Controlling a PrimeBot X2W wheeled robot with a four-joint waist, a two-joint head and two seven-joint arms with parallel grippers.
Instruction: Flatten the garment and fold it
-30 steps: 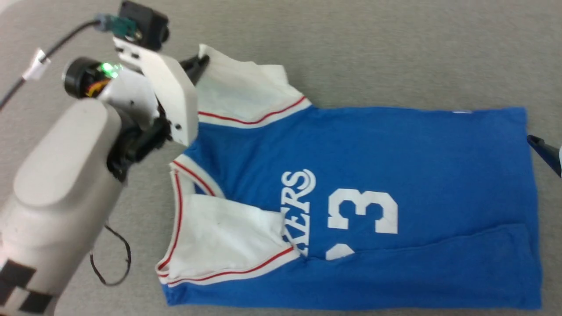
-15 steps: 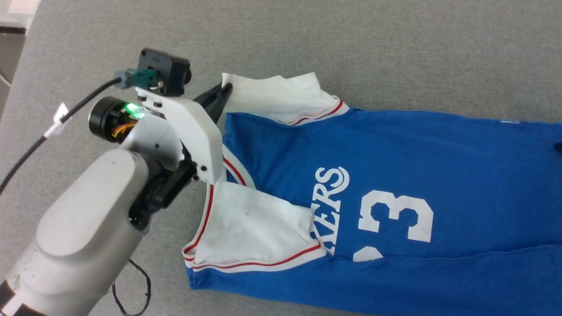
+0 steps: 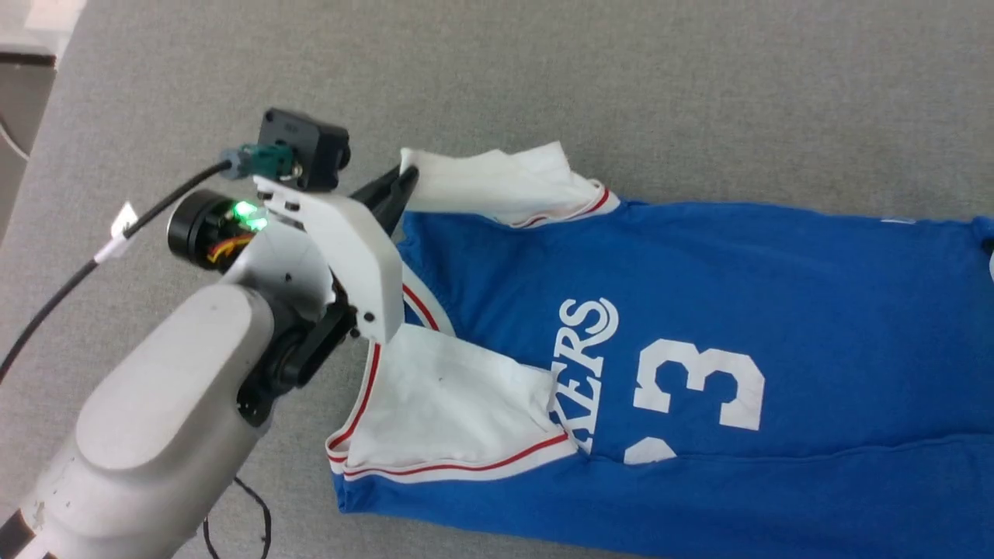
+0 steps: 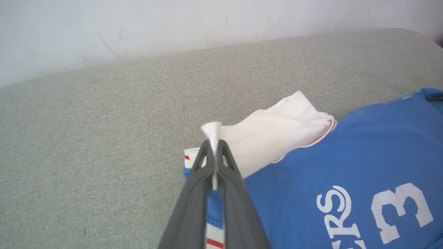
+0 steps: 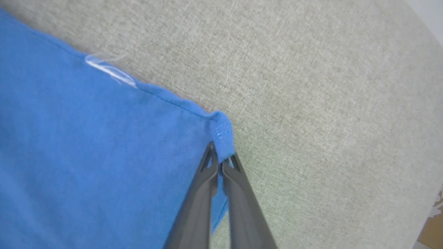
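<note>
The garment (image 3: 699, 295), a bright blue jersey with white sleeves, red trim and white print, lies spread on the grey surface with its collar toward the left. My left gripper (image 3: 404, 182) is shut on the far white sleeve's corner (image 4: 213, 133), which it holds a little above the cloth. The near sleeve (image 3: 450, 411) lies folded over the chest. At the jersey's far hem corner (image 5: 221, 133) my right gripper (image 5: 220, 159) is shut on the blue fabric. In the head view that hem corner sits at the right edge (image 3: 986, 233).
Grey fabric surface (image 3: 621, 93) extends all round the garment. A pale wall (image 4: 138, 27) rises behind it in the left wrist view. A black cable (image 3: 70, 272) runs from my left wrist off to the left. The surface's edge shows at the upper left (image 3: 31, 54).
The head camera shifted, so the jersey sits further right. My left gripper has moved sideways and bunched the far sleeve. My right gripper has closed on the hem corner.
</note>
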